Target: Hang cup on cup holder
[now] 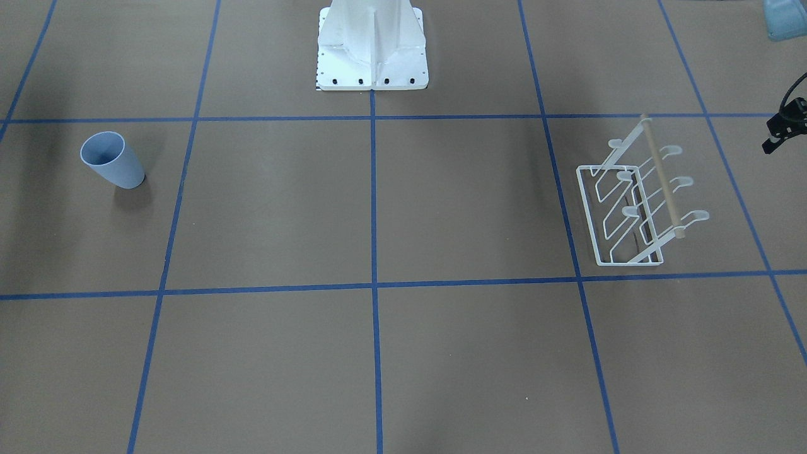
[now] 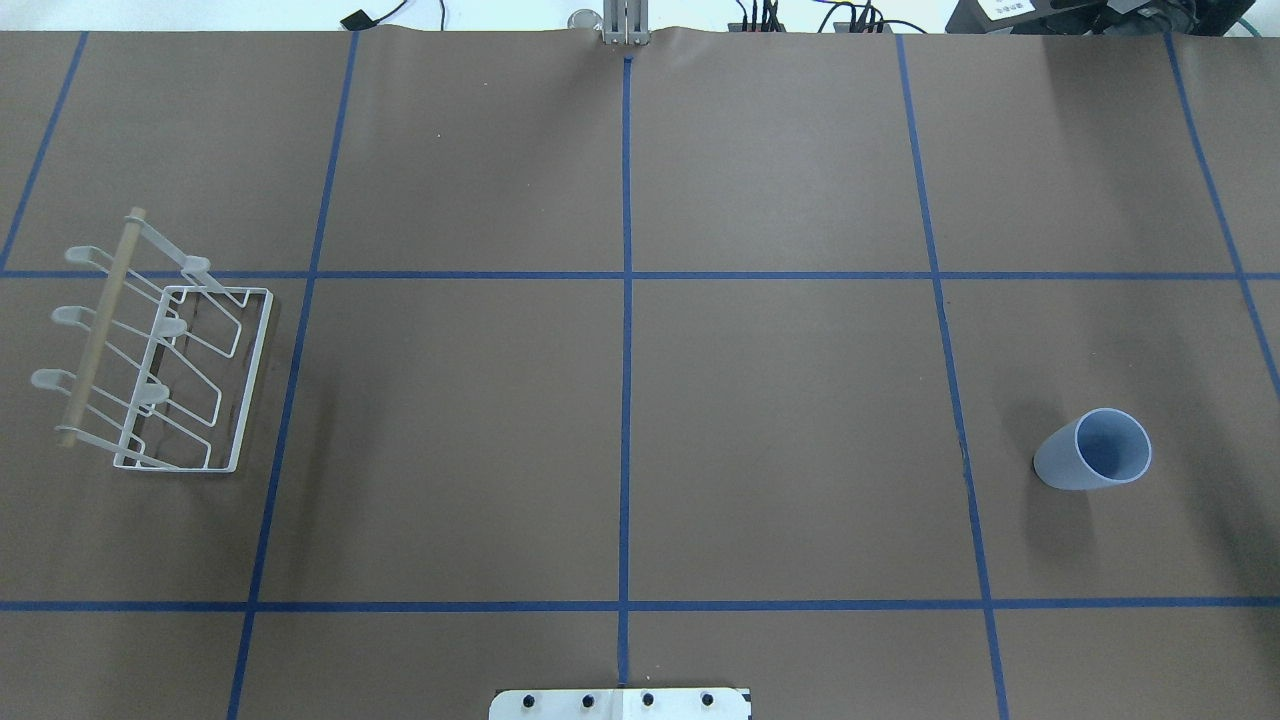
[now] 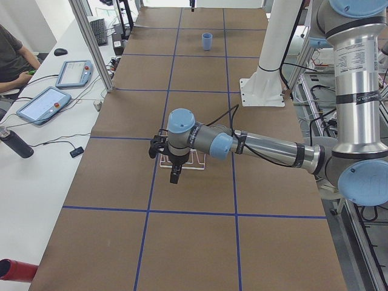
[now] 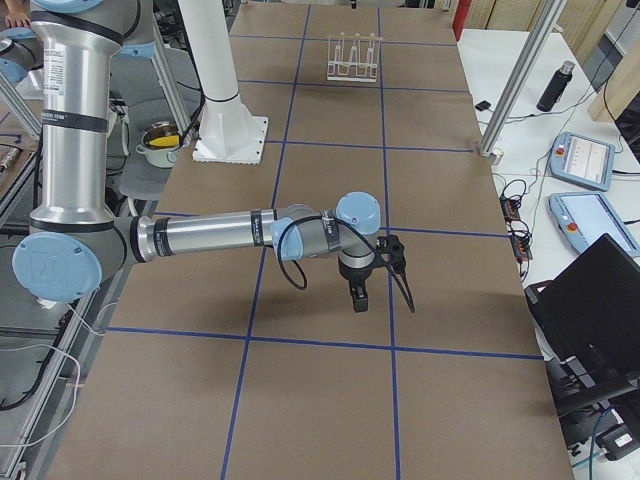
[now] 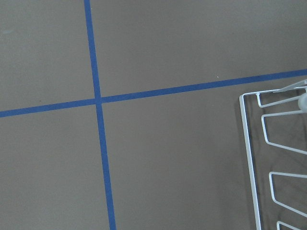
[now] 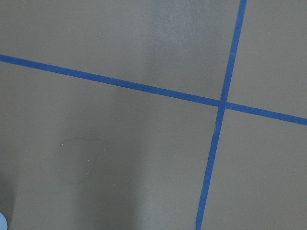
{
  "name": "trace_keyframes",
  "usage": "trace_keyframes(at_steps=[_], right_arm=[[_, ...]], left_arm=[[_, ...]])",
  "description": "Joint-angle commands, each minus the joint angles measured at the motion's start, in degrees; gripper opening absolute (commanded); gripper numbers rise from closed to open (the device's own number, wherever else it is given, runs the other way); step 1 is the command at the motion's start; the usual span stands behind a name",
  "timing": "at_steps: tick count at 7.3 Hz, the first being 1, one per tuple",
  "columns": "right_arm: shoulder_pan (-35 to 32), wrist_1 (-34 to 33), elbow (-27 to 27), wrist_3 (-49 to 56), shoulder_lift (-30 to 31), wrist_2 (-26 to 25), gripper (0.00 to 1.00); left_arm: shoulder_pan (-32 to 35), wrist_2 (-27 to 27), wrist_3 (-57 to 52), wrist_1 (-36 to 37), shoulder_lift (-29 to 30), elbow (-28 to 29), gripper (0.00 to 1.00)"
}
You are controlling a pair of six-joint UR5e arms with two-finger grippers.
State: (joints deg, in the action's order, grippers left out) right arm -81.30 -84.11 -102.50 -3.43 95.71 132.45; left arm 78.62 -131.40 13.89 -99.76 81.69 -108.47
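The pale blue cup stands upright on the brown table, on my right side; it also shows in the overhead view and far off in the exterior left view. The white wire cup holder with its wooden rod stands on my left side. My left gripper hangs above the table by the holder and points down; it is open. My right gripper hangs over the table and hides the cup in that view; it is open. Neither touches anything.
The white bolted pedestal stands at the table's robot side. Blue tape lines grid the table. An operator, tablets and a bottle are at a side bench. A black part juts in at the front view's right edge.
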Motion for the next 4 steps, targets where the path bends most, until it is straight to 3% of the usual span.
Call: trace_keyframes(at_steps=[1, 4], right_arm=[[0.0, 0.1, -0.1, 0.2, -0.1, 0.0, 1.0], [0.0, 0.0, 0.0, 0.0, -0.1, 0.1, 1.0]], left_arm=[[0.0, 0.2, -1.0, -3.5, -2.0, -0.2, 0.98], [0.2, -0.2, -0.3, -3.4, -2.5, 0.3, 0.98]])
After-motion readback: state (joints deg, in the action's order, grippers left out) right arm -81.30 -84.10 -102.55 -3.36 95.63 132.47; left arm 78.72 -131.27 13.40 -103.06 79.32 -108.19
